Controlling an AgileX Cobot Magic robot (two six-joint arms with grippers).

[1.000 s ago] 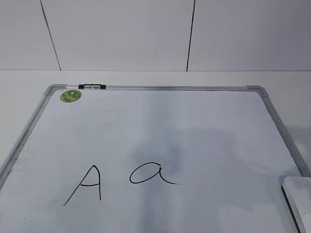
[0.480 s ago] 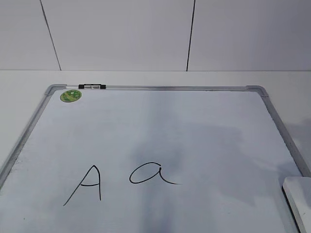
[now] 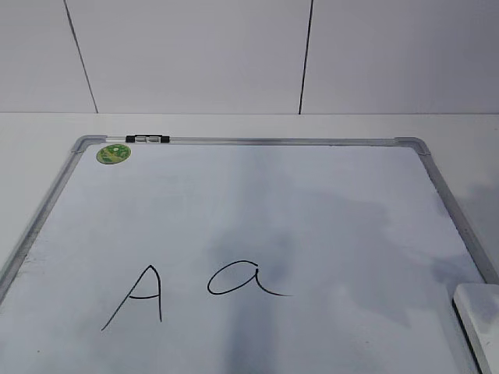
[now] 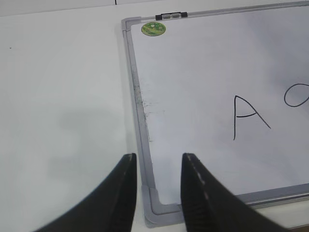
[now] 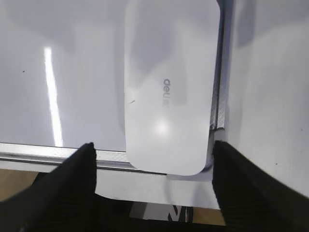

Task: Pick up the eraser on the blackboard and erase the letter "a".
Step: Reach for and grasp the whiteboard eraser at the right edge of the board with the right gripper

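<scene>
The eraser (image 5: pixel 169 87), a white rounded block with grey lettering, lies on the blackboard's (image 3: pixel 312 202) near right corner; its edge shows at the exterior view's lower right (image 3: pixel 479 319). My right gripper (image 5: pixel 153 152) is open wide above the eraser's near end, its fingers apart from it on either side. The letter "a" (image 3: pixel 245 279) is drawn in black at mid-board, right of a capital "A" (image 3: pixel 139 296). My left gripper (image 4: pixel 158 162) is open and empty above the board's near left corner (image 4: pixel 164 210). Neither gripper shows in the exterior view.
A green round sticker (image 3: pixel 114 153) and a small black-and-clear clip (image 3: pixel 147 139) sit at the board's far left corner. The board lies on a white table (image 4: pixel 63 96) with a white panelled wall (image 3: pixel 234 54) behind. The table's front edge shows in the right wrist view (image 5: pixel 159 191).
The shadow on the board's right side has shifted slightly; the board and letters have not moved.
</scene>
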